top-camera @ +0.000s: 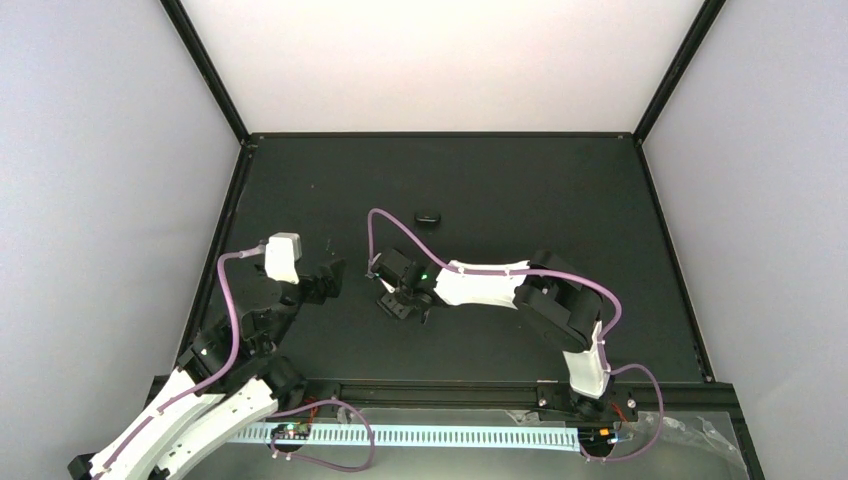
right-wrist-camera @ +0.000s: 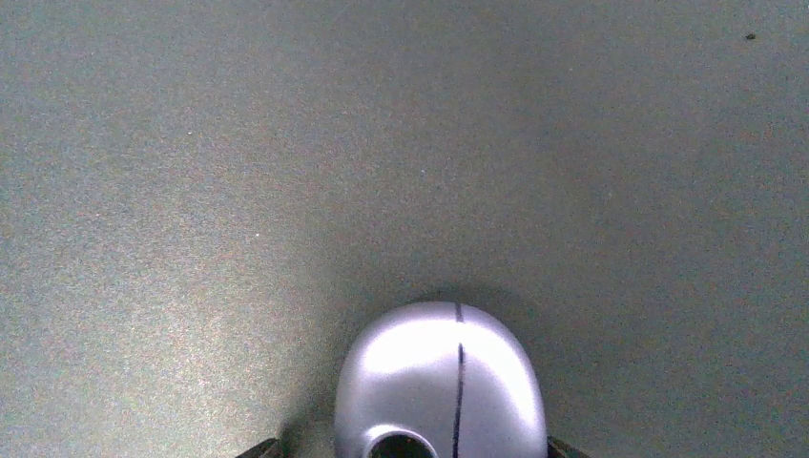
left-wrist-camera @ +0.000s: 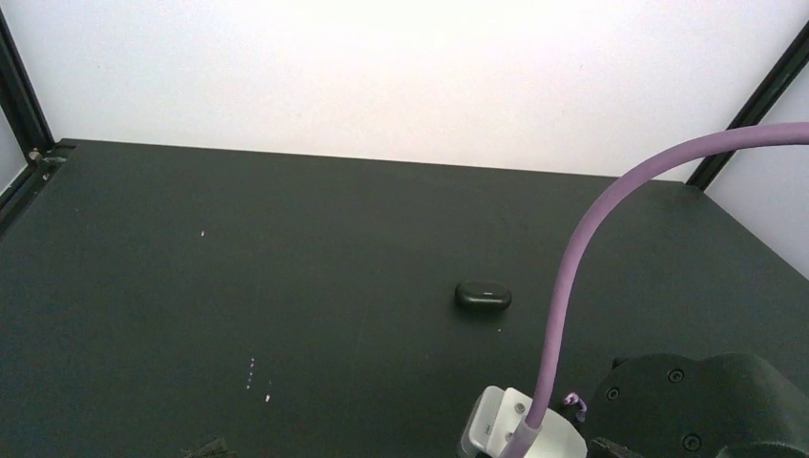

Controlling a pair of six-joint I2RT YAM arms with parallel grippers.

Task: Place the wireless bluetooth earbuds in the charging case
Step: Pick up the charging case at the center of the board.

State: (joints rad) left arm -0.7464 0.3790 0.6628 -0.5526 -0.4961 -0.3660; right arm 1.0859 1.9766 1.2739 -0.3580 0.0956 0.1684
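Charging case [right-wrist-camera: 439, 382]: pale lavender, rounded, lying on the tabletop [top-camera: 560, 190] a little toward 7 o'clock of its centre. A dark seam runs along its top.
Right tool [top-camera: 400, 303]: set over the case with a fingertip at either side. The jaws stand wide. A strip of tabletop shows between the case and the 9 o'clock tip, and the 3 o'clock tip is just beside the shell, so there is no firm hold on it.
Left tool [top-camera: 328, 280]: at 9 o'clock of the right tool and apart from it, spread wide with nothing in it.
Black oval piece [top-camera: 428, 215]: alone at 12 to 1 o'clock of the right tool, well short of the far edge.
Room ahead: in the right wrist view only dark tabletop lies beyond the case toward 12 o'clock.
Room at 3 o'clock: the right arm [top-camera: 480, 283] crosses here, with bare surface beyond it to the side rail.
Edges: black frame rails [top-camera: 450, 385] border the tabletop. Pale walls [top-camera: 100, 150] rise at 9, 12 and 3 o'clock.
Purple cable [left-wrist-camera: 572, 277]: arcs above the right arm's wrist.
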